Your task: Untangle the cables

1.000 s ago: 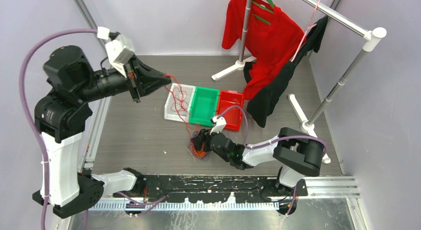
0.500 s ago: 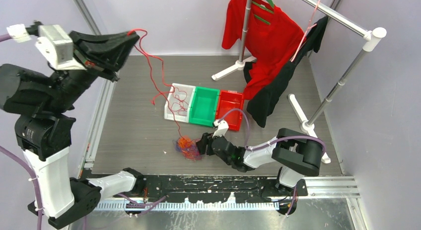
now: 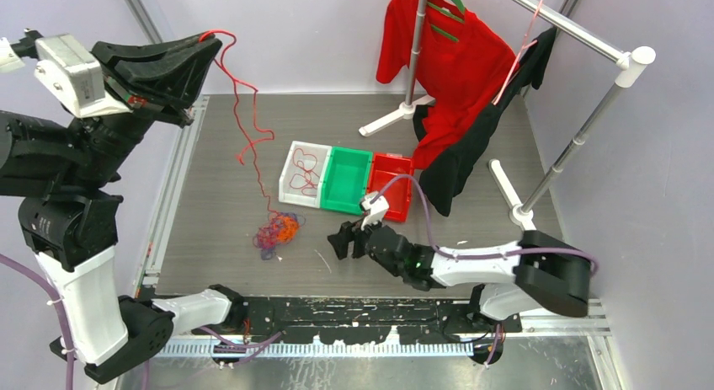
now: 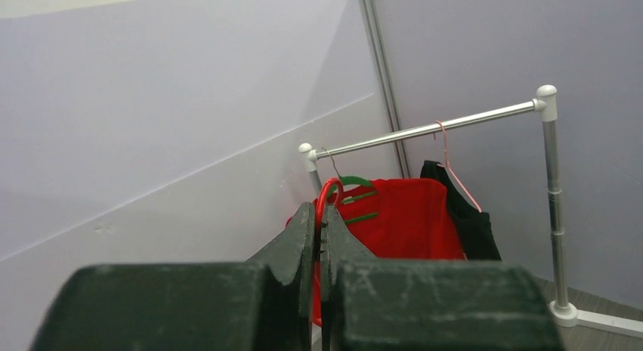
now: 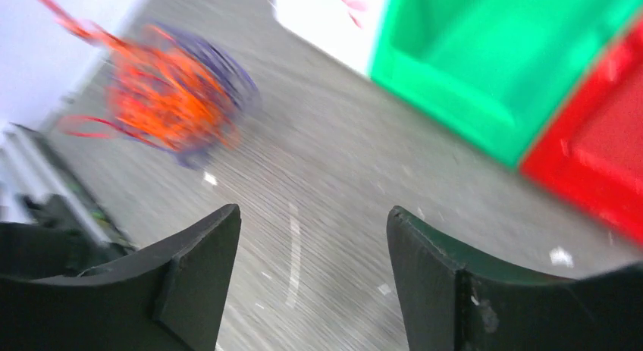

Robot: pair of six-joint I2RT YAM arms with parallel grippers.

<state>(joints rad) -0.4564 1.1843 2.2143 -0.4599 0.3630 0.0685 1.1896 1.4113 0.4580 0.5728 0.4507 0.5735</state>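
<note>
Currently the cables (image 3: 278, 231) hang as a small loose clump over the table (image 3: 219, 184), just in front of the white bin (image 3: 287, 173) and to the left of the right claw (image 3: 347, 241). The clump is mostly orange in the middle, with purple loops round the outside and a few red ones. The right wrist view shows the cables (image 5: 173, 93) blurred, same colours, hanging over the table. One red strand (image 3: 254, 99) runs up out of the clump, kinked and wavy, to the left claw (image 3: 208, 41), which is raised high over the table's left rear. The left claw is clenched on that strand: the left wrist view has its fingers (image 4: 303, 237) pressed together with the red strand (image 4: 327, 193) looping out at the tips. The right claw is released, fingers (image 5: 199, 264) spread with nothing between them, low over the table, facing the clump but apart from it. Another red cable (image 3: 305, 173) lies coiled in the white bin, which sits beside the green bin (image 3: 349, 181).
</note>
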